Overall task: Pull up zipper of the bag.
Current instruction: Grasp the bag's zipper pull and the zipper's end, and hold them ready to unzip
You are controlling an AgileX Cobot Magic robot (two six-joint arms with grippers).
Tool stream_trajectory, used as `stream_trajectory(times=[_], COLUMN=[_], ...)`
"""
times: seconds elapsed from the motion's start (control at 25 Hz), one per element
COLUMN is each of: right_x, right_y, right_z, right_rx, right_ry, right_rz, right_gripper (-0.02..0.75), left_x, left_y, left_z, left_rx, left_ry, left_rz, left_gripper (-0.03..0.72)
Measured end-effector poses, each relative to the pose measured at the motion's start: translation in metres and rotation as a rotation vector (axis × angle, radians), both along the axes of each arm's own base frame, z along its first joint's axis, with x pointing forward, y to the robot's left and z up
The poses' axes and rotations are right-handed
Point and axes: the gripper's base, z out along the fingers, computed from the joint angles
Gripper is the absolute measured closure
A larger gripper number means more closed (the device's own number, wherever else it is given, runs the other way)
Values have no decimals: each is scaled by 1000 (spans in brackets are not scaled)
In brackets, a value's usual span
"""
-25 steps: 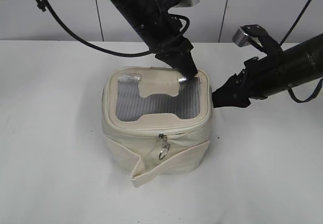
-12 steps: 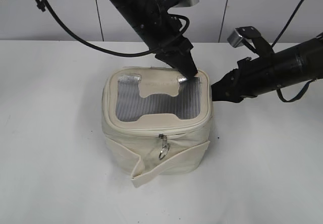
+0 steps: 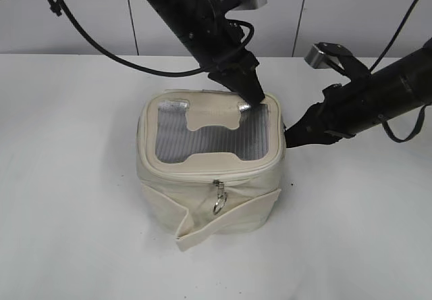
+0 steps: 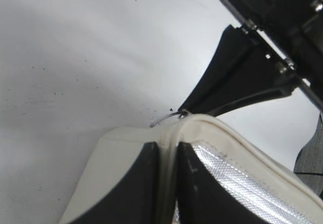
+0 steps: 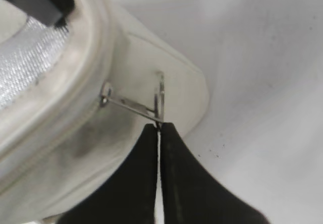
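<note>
The cream bag [image 3: 202, 198] stands in the middle of the table, with its grey mesh top panel [image 3: 209, 138] facing up. My left gripper [image 3: 250, 103] is shut on the bag's top rim [image 4: 202, 125] at the back right corner; in the left wrist view the jaws [image 4: 169, 151] pinch the rim seam. My right gripper [image 3: 290, 135] is at the bag's right side. Its jaws [image 5: 159, 126] are shut on the ring pull [image 5: 160, 94] of a silver slider [image 5: 105, 94] on the zipper [image 5: 55, 148]. Another slider [image 3: 217, 184] with a ring pull [image 3: 217, 206] hangs at the front.
A loose cream strap band [image 3: 202, 232] wraps the bag's lower part and sticks out at the front. The white table [image 3: 74, 212] lies all round the bag, with a white wall [image 3: 81, 30] behind it. The right gripper's fingers [image 4: 237, 82] show in the left wrist view.
The right arm rose a little and came back down, its tip staying at the bag's right side. The left arm and the bag have stayed still.
</note>
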Motion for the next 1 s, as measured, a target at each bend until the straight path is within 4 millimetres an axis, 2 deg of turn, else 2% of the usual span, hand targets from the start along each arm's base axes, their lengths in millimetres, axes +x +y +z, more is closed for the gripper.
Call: stream_trajectory(times=[0.36,0.56,0.68,0.84,1.0], right_x=[-13,-13,-12,-11,-8], right_y=[-3,-3,-4,-4,-2], right_z=[22,25,25,26,28], right_rx=[-25,-29,-36,-46,-29], right_ry=[63,49,33,-28,-78], right_rz=[20,11,18,65,80], right_gripper=[732,722,622,433,372], left_x=[0,0,0,0,0], left_y=[0,0,0,0,0], left_z=[0,0,0,0,0], left_rx=[-1,-1,-1,-1,-1], left_ry=[0,0,0,0,0], left_rz=[0,0,0,0,0], left_gripper=[614,614,614,614,614])
